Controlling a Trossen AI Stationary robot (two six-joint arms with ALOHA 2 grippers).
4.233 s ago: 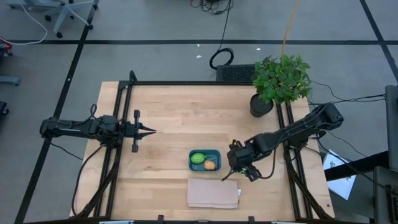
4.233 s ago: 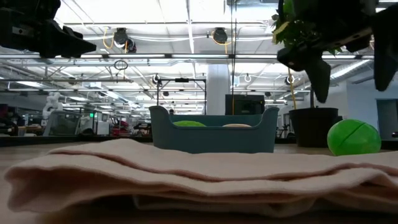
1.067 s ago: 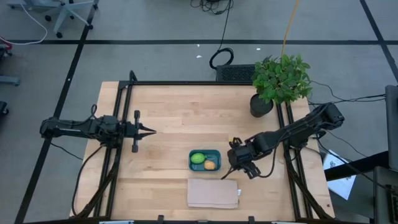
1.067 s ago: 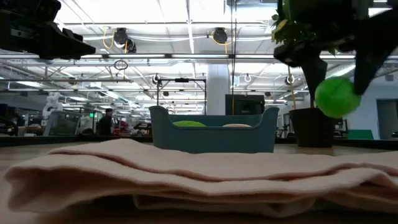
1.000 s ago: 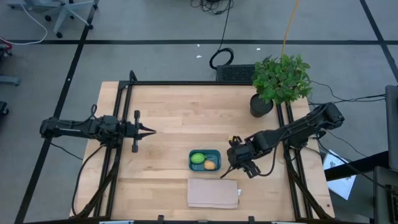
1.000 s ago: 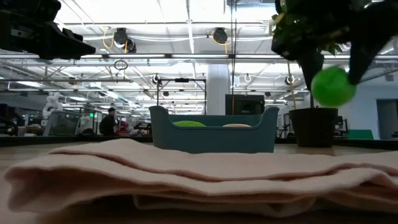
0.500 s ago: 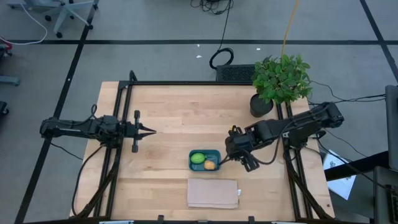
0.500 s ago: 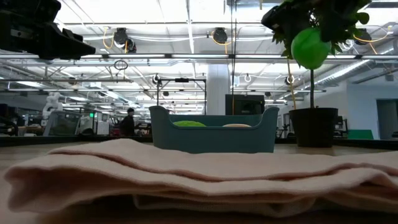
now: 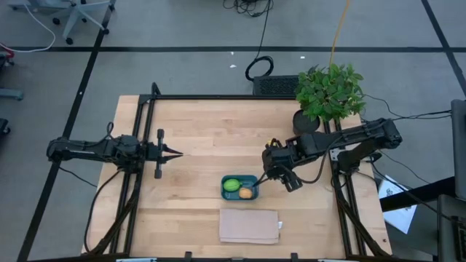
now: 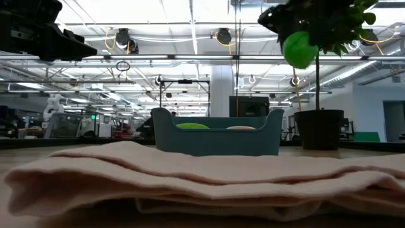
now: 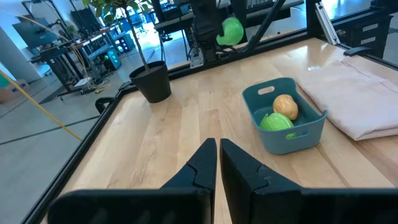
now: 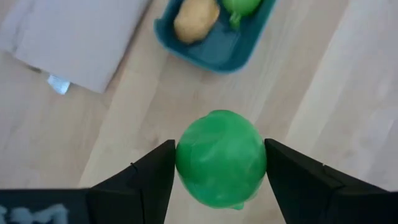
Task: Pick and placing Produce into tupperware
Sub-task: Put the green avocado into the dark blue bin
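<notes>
The teal tupperware (image 9: 239, 187) sits on the table near the middle front, with the lime-green piece (image 9: 231, 185) and the yellow-orange piece (image 9: 246, 193) inside; it also shows in the right wrist view (image 12: 214, 38). My right gripper (image 9: 270, 172) is shut on the bright green ball (image 12: 221, 158), high above the table just right of the tupperware. The ball also shows in the low view (image 10: 299, 49) and the left wrist view (image 11: 231, 30). My left gripper (image 9: 177, 153) is shut and empty at the table's left. My right gripper pinches the bright green ball by its two opposite sides (image 12: 184, 155) between its two fingers. The fingers point down from above. The ball is lifted well clear of the table, above the level of the tupperware's rim.
A flat tan cloth (image 9: 249, 225) lies at the front edge, just in front of the tupperware. A leafy potted plant (image 9: 328, 94) stands at the far right corner. Bare wood lies between my left gripper and the tupperware.
My right gripper has risen with the green ball and gone toward the table's far side. The ball has been gripped between the fingers, now much higher above the table.
</notes>
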